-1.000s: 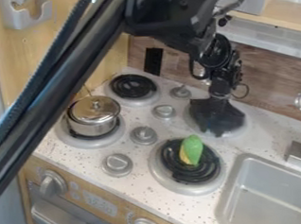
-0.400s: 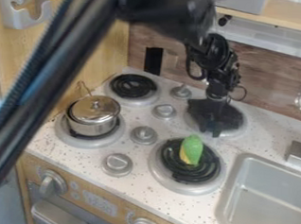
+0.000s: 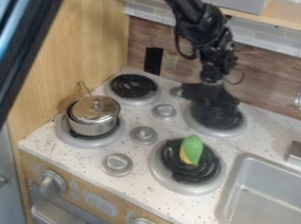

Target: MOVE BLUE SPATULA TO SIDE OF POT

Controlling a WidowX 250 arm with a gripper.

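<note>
The speckled stovetop (image 3: pixel 75 153) carries a lidded pot (image 3: pixel 91 126) and green toy (image 3: pixel 192 146) on its burners (image 3: pixel 170 180).

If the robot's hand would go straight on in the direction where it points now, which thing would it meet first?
Probably the back right burner: the hand points down over its black coil. How much height lies between them is unclear from this one angle.

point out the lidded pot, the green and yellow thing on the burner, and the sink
lidded metal pot (image 3: pixel 92 121): camera view, on the side wall below the lid
green and yellow toy (image 3: pixel 192 148): camera view, on its green upper part
sink (image 3: pixel 263 184): camera view, on the inner basin wall
</note>
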